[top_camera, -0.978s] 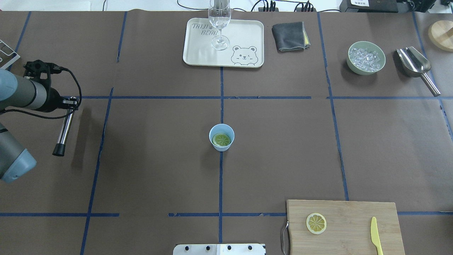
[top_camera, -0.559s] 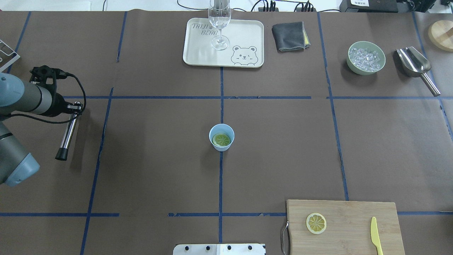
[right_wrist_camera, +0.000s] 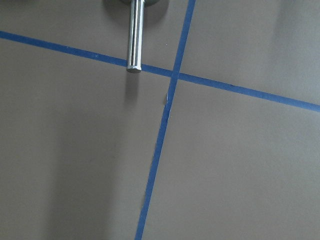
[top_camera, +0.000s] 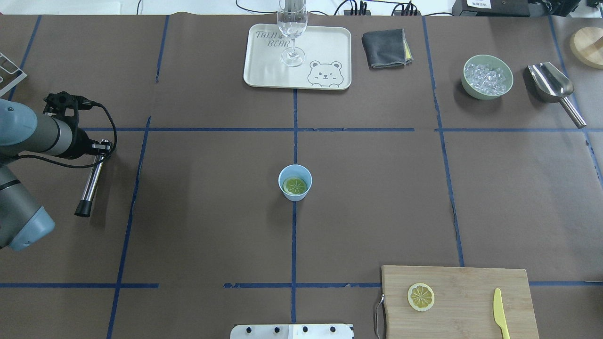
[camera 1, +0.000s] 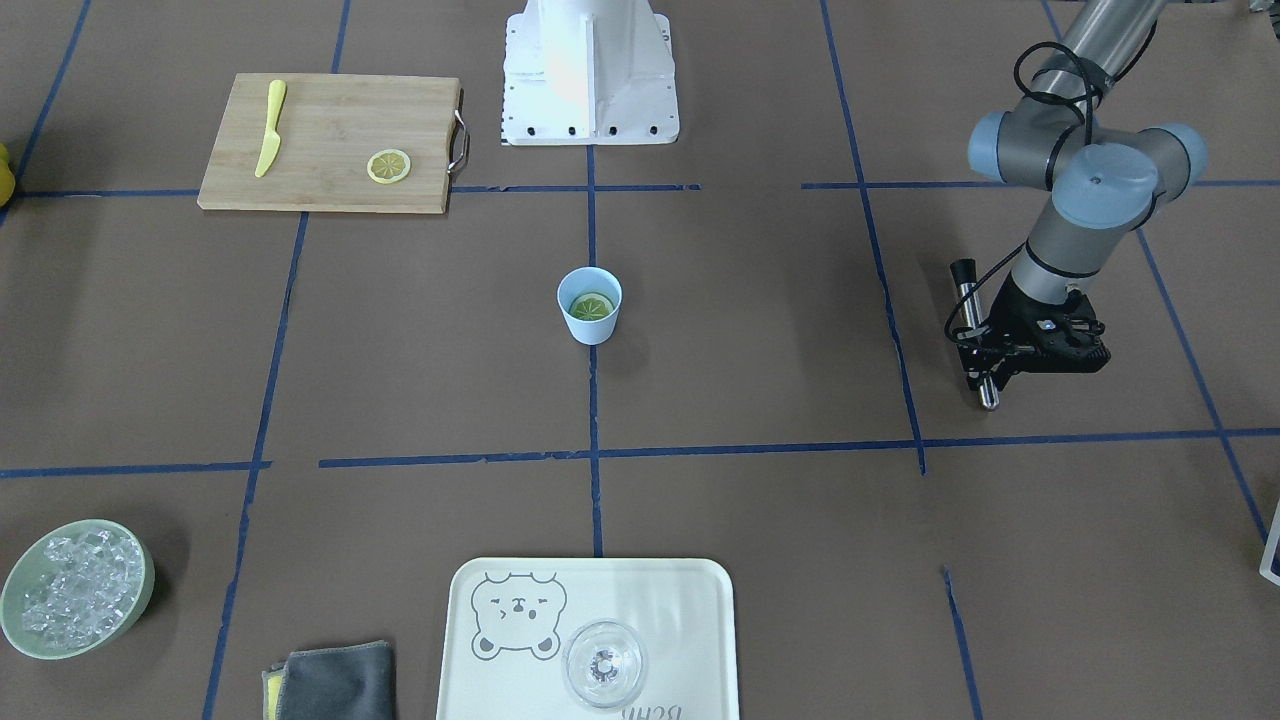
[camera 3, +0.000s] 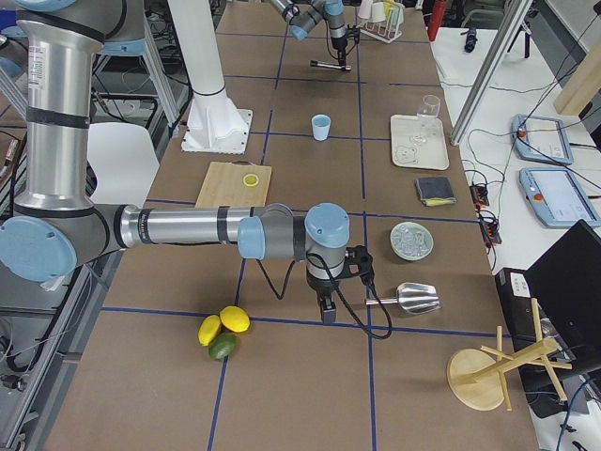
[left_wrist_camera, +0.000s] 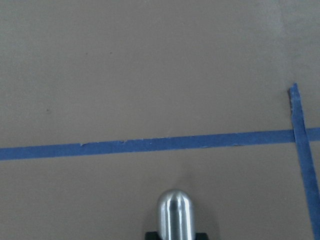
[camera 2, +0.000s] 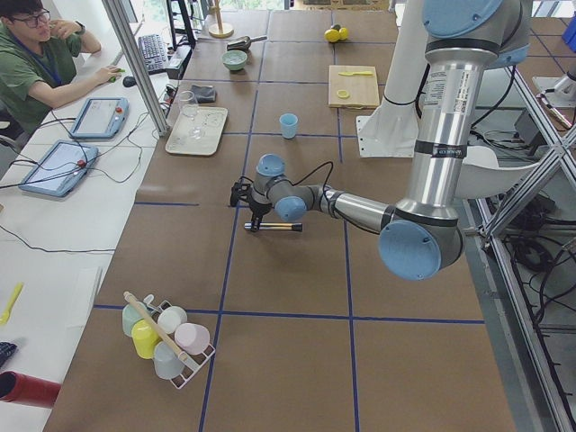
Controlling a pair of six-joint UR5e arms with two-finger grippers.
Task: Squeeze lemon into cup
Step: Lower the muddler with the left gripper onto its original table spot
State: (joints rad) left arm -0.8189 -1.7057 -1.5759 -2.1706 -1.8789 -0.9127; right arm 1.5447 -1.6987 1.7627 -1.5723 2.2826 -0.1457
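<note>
The light-blue cup (top_camera: 284, 175) stands at the table's middle, with a lemon slice (top_camera: 295, 185) lying flat inside it. From the front, the cup (camera 1: 590, 326) and that slice (camera 1: 592, 303) look the same. A second lemon slice (top_camera: 420, 296) lies on the cutting board (top_camera: 471, 282). My left gripper (top_camera: 100, 149) is far to the cup's left, shut on a steel rod with a black tip (top_camera: 90, 181); the same gripper (camera 1: 985, 352) shows in the front view. My right gripper (camera 3: 325, 308) shows only in the right side view, so I cannot tell its state.
A yellow knife (top_camera: 500, 313) lies on the board. At the back are a bear tray (top_camera: 325, 47) with a clear glass (top_camera: 292, 28), a grey cloth (top_camera: 385, 48), a bowl of ice (top_camera: 487, 76) and a steel scoop (top_camera: 553, 87). Whole citrus fruits (camera 3: 223, 331) lie near the right arm.
My left arm has shifted slightly right and toward the robot's side, carrying the steel rod with it. The cup and both lemon slices have stayed put.
</note>
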